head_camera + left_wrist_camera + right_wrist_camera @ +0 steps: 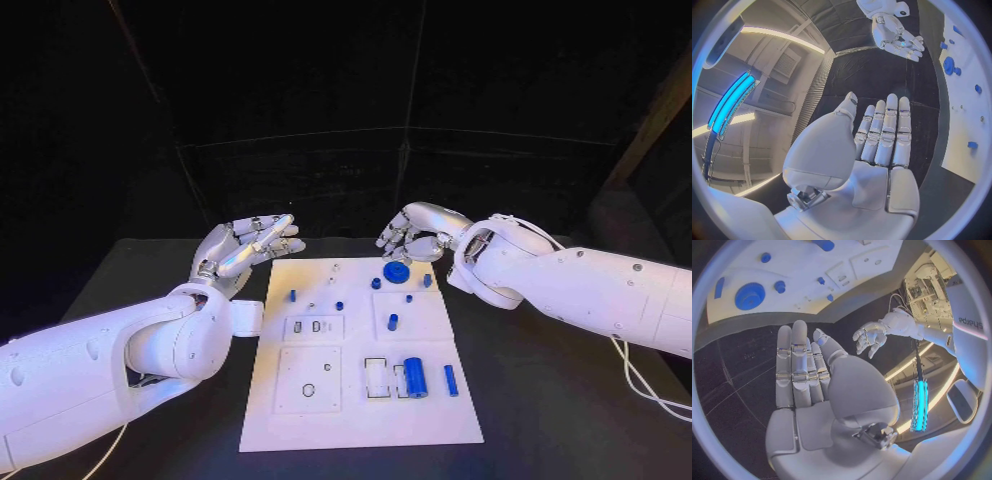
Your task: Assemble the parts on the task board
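Observation:
The white task board (433, 420) lies in the middle of the black table. On it are a blue disc (395, 270) near the far edge, small blue pegs (291, 295), a blue cylinder (415, 376) and a slim blue bar (450, 380) toward the near right. My left hand (248, 245) hovers at the board's far left corner, fingers stretched out straight (882, 132), holding nothing. My right hand (418, 232) hangs just beyond the board's far edge near the blue disc (749, 295), fingers extended (801, 365) and empty.
Recessed white fixture squares (309, 380) sit on the board's near left. Black table (562, 400) surrounds the board on both sides. A cable (642, 385) trails along the right arm. Dark backdrop panels stand behind the table.

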Tool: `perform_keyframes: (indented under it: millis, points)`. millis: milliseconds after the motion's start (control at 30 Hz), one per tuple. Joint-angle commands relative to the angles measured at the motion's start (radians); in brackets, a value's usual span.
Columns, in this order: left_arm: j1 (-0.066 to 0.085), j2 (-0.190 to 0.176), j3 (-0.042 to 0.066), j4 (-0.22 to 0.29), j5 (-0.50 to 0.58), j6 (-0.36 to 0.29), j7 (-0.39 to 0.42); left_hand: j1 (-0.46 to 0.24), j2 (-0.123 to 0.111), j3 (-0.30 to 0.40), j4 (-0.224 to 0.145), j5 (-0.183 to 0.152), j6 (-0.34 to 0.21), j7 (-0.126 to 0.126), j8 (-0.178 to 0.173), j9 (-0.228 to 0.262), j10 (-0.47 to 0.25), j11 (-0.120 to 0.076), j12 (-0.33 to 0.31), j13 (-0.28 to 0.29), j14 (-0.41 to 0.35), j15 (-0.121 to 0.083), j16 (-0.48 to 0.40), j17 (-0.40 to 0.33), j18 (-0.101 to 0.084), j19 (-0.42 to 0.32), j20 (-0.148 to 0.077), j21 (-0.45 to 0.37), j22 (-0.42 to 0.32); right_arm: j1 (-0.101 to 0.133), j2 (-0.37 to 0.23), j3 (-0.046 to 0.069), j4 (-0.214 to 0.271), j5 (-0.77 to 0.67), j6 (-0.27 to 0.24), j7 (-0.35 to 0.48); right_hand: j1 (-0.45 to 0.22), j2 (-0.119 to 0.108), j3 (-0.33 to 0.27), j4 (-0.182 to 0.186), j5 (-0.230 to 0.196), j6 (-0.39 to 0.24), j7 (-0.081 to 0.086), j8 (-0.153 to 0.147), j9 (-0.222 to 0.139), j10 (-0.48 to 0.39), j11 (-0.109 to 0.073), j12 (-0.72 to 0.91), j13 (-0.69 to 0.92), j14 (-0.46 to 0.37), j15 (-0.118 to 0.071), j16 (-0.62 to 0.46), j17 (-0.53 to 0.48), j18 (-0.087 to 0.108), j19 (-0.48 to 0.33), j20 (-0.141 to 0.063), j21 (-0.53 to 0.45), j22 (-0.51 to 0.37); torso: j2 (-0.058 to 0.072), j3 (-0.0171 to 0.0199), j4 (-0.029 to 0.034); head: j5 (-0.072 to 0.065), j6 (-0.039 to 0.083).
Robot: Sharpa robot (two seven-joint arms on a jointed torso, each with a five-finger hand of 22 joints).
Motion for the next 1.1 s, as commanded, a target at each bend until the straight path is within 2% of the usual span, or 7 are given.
perform_keyframes:
  millis: [33, 100, 167, 433, 600, 733, 1100]
  points:
    - [0.002, -0.005, 0.001, 0.022, 0.001, 0.027, -0.004, -0.002, 0.009, -0.001, -0.007, 0.001, 0.005, 0.001, -0.010, -0.002, 0.005, 0.000, -0.010, -0.001, 0.005, 0.002, -0.010, 0.001, 0.013, 0.010, -0.001, -0.007, -0.003, 0.005, 0.008, 0.000, -0.001, -0.220, 0.082, -0.113, -0.005, -0.014, 0.012, 0.001, -0.022, -0.006, 0.001, -0.011, -0.001, -0.029, 0.002, -0.003, 0.000, 0.026, 0.001, 0.012, 0.019, 0.010, -0.007, 0.003, 0.023, 0.015, 0.023, -0.0039, 0.0071, -0.003, 0.005]
    - [0.002, -0.004, 0.001, 0.025, 0.002, 0.030, -0.004, -0.002, 0.010, -0.002, -0.009, 0.001, 0.004, 0.002, -0.013, -0.002, 0.004, 0.000, -0.014, -0.001, 0.003, 0.003, -0.014, 0.002, 0.013, 0.010, 0.000, -0.009, -0.005, 0.007, 0.013, 0.000, -0.001, -0.249, 0.096, -0.126, -0.010, -0.019, 0.015, 0.002, -0.035, -0.012, 0.002, -0.013, -0.001, -0.043, 0.005, -0.005, 0.000, 0.030, 0.002, 0.021, 0.029, 0.011, -0.010, 0.005, 0.032, 0.020, 0.028, -0.0040, 0.0103, -0.004, 0.007]
    - [0.003, -0.002, 0.001, 0.024, 0.003, 0.031, -0.003, -0.001, 0.010, -0.002, -0.010, 0.001, 0.004, 0.002, -0.014, -0.002, 0.003, 0.001, -0.015, -0.001, 0.003, 0.003, -0.016, 0.002, 0.013, 0.010, 0.000, -0.010, -0.005, 0.007, 0.018, 0.000, 0.001, -0.273, 0.107, -0.140, -0.013, -0.024, 0.019, 0.002, -0.046, -0.021, 0.002, -0.014, -0.002, -0.060, 0.007, -0.004, 0.000, 0.037, 0.003, 0.034, 0.042, 0.011, -0.009, 0.006, 0.043, 0.026, 0.034, -0.0021, 0.0138, -0.005, 0.009]
    - [0.005, 0.011, 0.001, 0.013, 0.004, 0.041, -0.006, 0.000, 0.012, -0.001, -0.011, 0.001, 0.004, 0.002, -0.015, -0.002, 0.003, 0.001, -0.017, -0.001, 0.003, 0.003, -0.017, 0.002, 0.013, 0.011, 0.000, -0.011, -0.006, 0.008, 0.038, 0.001, -0.011, -0.307, 0.159, -0.181, -0.022, -0.035, 0.027, 0.009, -0.056, -0.053, 0.008, -0.012, -0.001, -0.124, 0.014, 0.002, 0.001, 0.043, 0.007, 0.121, 0.116, 0.013, -0.006, 0.012, 0.097, 0.055, 0.050, 0.0007, 0.0196, -0.012, 0.009]
    - [0.005, 0.020, 0.001, 0.008, 0.005, 0.045, -0.011, 0.000, 0.012, -0.002, -0.012, 0.001, 0.003, 0.003, -0.016, -0.002, 0.003, 0.001, -0.018, -0.001, 0.003, 0.003, -0.018, 0.002, 0.013, 0.011, 0.000, -0.011, -0.006, 0.008, 0.049, 0.001, -0.028, -0.310, 0.184, -0.183, -0.025, -0.035, 0.034, 0.009, -0.054, -0.058, 0.005, -0.011, 0.000, -0.132, 0.014, 0.005, 0.002, 0.039, 0.007, 0.207, 0.177, 0.013, -0.004, 0.012, 0.140, 0.079, 0.056, 0.0015, 0.0196, -0.010, 0.010]
    - [0.006, 0.024, 0.001, 0.006, 0.005, 0.047, -0.014, -0.001, 0.012, -0.003, -0.013, 0.001, 0.003, 0.005, -0.017, -0.002, 0.003, 0.002, -0.019, -0.001, 0.004, 0.004, -0.020, 0.002, 0.013, 0.012, 0.000, -0.012, -0.007, 0.008, 0.057, 0.001, -0.037, -0.311, 0.197, -0.181, -0.028, -0.032, 0.045, 0.009, -0.053, -0.058, 0.003, -0.011, 0.000, -0.130, 0.012, 0.008, 0.001, 0.034, 0.008, 0.271, 0.221, 0.013, -0.007, 0.012, 0.174, 0.099, 0.060, 0.0043, 0.0186, -0.009, 0.010]
    - [0.006, 0.032, 0.001, 0.007, 0.005, 0.054, -0.020, 0.000, 0.010, -0.004, -0.016, 0.001, 0.002, 0.007, -0.020, -0.002, 0.004, 0.003, -0.022, -0.001, 0.004, 0.004, -0.022, 0.003, 0.013, 0.013, 0.000, -0.013, -0.008, 0.008, 0.083, 0.001, -0.067, -0.312, 0.227, -0.169, -0.041, -0.021, 0.100, 0.007, -0.066, -0.044, -0.002, -0.010, 0.001, -0.108, 0.010, 0.009, 0.000, 0.025, 0.006, 0.498, 0.412, -0.018, 0.076, 0.014, 0.346, 0.320, 0.065, 0.0039, 0.0203, -0.007, 0.013]
